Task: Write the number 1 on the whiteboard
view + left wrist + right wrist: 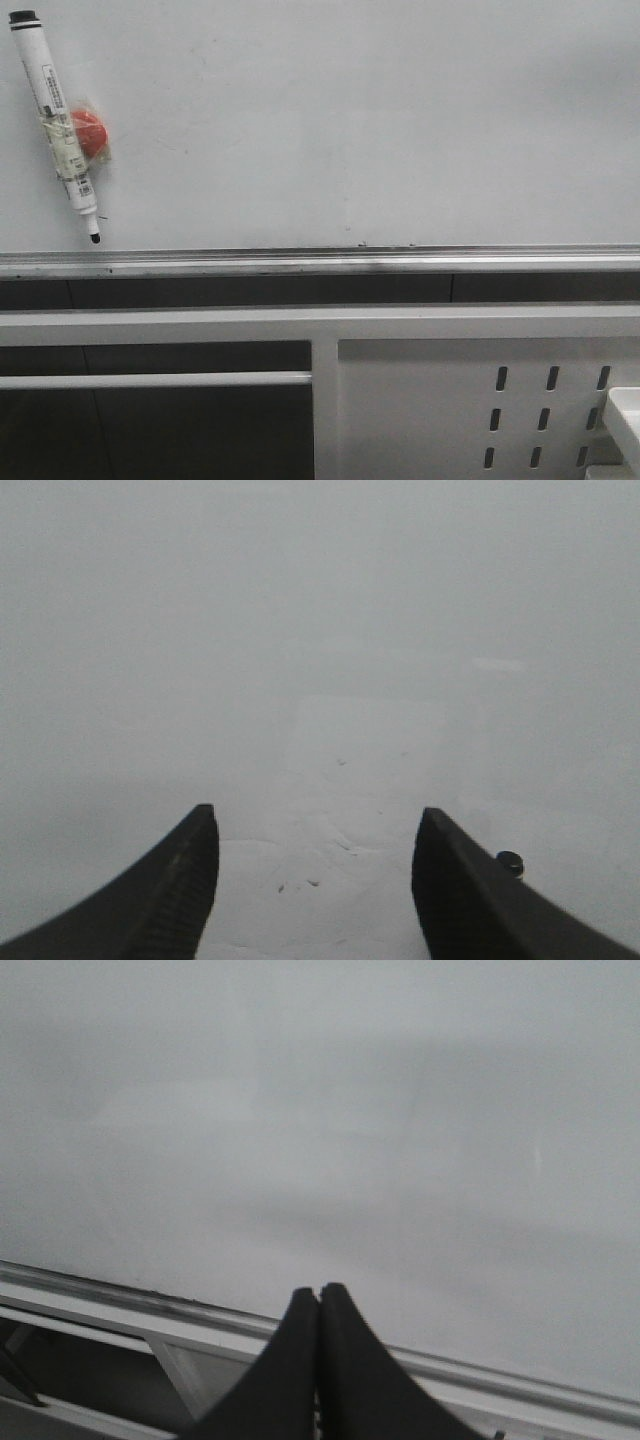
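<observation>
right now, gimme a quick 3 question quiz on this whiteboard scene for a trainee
1. True or false: the number 1 is already drawn on the whiteboard.
2. Which gripper is open: A) left gripper B) right gripper?
3. What colour is the disc taped to the marker?

Key:
1. False; no stroke shows on the board.
2. A; the left fingers stand apart, the right ones are closed together.
3. Red.

A white marker pen [58, 120] with a red disc [90, 133] taped on; below, a white perforated frame [480, 400].
</observation>
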Tool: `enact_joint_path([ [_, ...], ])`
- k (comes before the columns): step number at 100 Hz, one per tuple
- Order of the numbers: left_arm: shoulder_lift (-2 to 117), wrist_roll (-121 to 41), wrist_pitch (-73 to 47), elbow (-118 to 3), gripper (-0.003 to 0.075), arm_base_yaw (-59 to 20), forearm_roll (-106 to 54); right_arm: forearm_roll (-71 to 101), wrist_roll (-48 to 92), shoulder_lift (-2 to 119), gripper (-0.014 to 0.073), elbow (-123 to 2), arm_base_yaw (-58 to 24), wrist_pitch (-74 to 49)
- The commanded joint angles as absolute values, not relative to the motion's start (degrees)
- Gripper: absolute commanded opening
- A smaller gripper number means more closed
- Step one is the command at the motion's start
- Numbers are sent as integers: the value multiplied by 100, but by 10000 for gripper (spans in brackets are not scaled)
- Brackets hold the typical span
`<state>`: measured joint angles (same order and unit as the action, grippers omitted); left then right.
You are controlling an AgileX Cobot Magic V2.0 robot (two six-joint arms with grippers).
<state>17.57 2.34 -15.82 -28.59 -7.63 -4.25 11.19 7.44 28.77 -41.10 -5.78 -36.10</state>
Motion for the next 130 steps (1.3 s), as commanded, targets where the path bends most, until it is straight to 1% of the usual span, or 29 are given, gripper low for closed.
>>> enact_joint_path([
  [1,1854,221,-960,-2988,406,-911,-396,1145,987,2746,-69,-4310,-623,-2905],
  [10,1854,221,-552,-2988,386,-911,-591,1145,987,2746,-69,-4310,-623,-2695],
  [19,1925,221,-714,-2966,382,-911,-788,1145,987,2746,-69,-4310,-623,-2706],
  [33,2100,85,-1037,-2744,415,-1071,-1323,1145,998,2734,-69,-4310,-623,-2644],
  [42,2213,-284,-1025,-2416,424,-1412,-1772,1145,1120,2734,-69,-4310,-623,-2759],
  [54,2367,-506,-599,-1877,422,-2028,-2210,1158,1136,2734,-69,-4310,-623,-2859],
  [69,2623,-707,562,-1330,421,-2912,-2200,1156,1149,2734,-69,-4310,-623,-2859],
  [83,3133,-707,1555,-961,421,-3491,-2210,1156,1157,2734,-69,-4310,-623,-2859],
  [100,4245,-707,2720,-882,421,-3903,-2264,1165,1157,2734,-69,-4310,-623,-2859],
  [109,4959,-707,3526,-882,420,-4007,-2380,1165,1157,2734,-69,-4310,-623,-2859],
  [115,5459,-696,3835,-882,420,-4034,-2380,1165,1157,2734,-69,-4310,-623,-2859],
  [124,6012,-413,4209,-882,420,-4125,-2380,1165,1157,2734,-69,-4310,-623,-2769],
  [130,6383,-173,4720,-882,420,-4246,-2312,1165,1157,2734,-69,-4310,-623,-2689],
])
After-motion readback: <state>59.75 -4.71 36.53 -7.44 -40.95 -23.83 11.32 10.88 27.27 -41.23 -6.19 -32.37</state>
